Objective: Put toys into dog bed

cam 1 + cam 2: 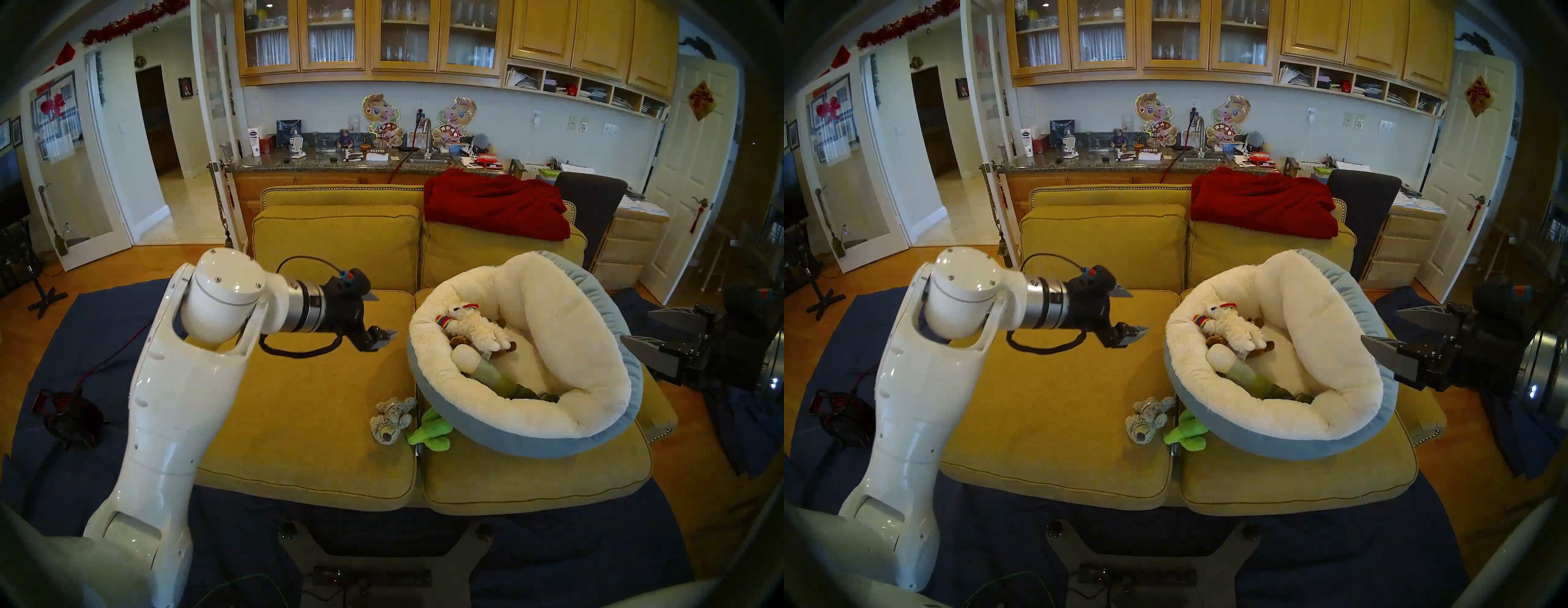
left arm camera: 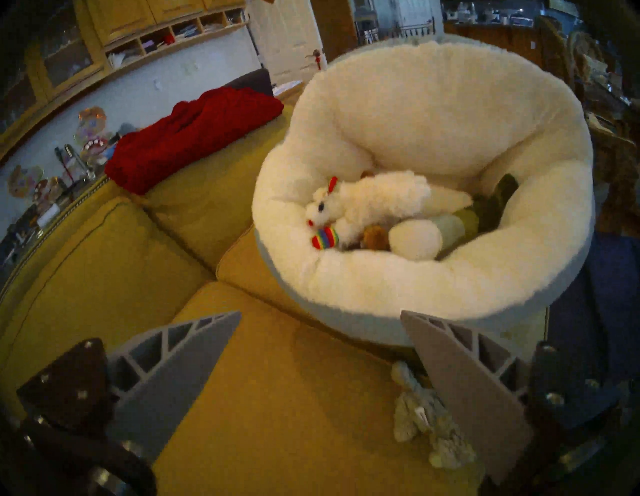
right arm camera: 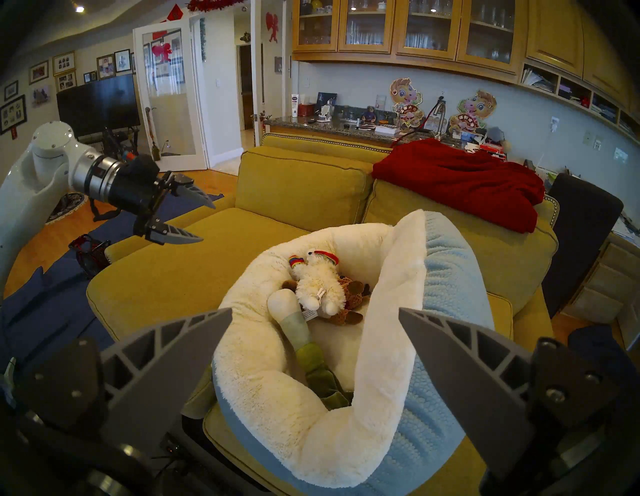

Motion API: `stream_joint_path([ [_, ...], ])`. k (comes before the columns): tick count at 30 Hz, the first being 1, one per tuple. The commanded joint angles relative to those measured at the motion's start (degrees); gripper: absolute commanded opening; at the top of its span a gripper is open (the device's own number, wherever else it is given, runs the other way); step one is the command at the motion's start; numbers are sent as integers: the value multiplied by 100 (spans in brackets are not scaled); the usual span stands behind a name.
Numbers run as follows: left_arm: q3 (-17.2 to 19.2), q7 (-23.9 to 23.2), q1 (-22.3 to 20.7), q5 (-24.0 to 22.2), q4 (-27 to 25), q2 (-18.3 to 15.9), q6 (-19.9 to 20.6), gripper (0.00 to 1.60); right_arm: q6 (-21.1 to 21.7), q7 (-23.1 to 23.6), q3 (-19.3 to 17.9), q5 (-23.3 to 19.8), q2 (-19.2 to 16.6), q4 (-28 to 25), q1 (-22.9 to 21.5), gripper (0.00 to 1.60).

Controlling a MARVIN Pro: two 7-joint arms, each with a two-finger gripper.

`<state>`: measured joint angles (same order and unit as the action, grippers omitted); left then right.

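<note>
Left gripper: jaws wide, empty, above the yellow sofa seat. Grey mottled plush animal, near the blue-and-cream dog bed: likely light, soft; pinch across its body.

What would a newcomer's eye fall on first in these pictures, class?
Probably the big fluffy dog bed tilted on the yellow sofa's right seat, with a white lamb and a leek lying inside. Next, the white arm's open left gripper above the left seat, and the red blanket draped over the backrest.
</note>
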<state>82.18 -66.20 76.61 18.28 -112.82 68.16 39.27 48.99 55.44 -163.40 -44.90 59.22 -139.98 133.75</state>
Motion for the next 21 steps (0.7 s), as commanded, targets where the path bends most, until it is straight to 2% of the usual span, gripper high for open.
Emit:
stream_joint_path([
  [1, 92, -585, 674, -310, -440, -657, 29, 160, -6, 2, -62, 5, -16, -2, -18, 160],
  [6, 175, -381, 1095, -456, -548, -838, -146, 160, -5, 4, -66, 5, -17, -2, -17, 160],
  [7, 100, -389, 1037, -500, -480, -907, -141, 160, -5, 4, -67, 5, -18, -2, -17, 160],
  [10, 207, -264, 1403, -606, -556, -913, -460, 160, -4, 7, -71, 5, -19, -2, -15, 160],
  [14, 279, -171, 1669, -677, -443, -818, -942, 160, -2, 11, -76, 5, -21, -1, -13, 160],
  [15, 221, -124, 1662, -681, -382, -816, -936, 160, -2, 12, -78, 5, -22, -1, -13, 160],
  [21, 47, 49, 1510, -606, 175, -600, -1536, 160, -2, 15, -81, 5, -23, -1, -11, 160],
])
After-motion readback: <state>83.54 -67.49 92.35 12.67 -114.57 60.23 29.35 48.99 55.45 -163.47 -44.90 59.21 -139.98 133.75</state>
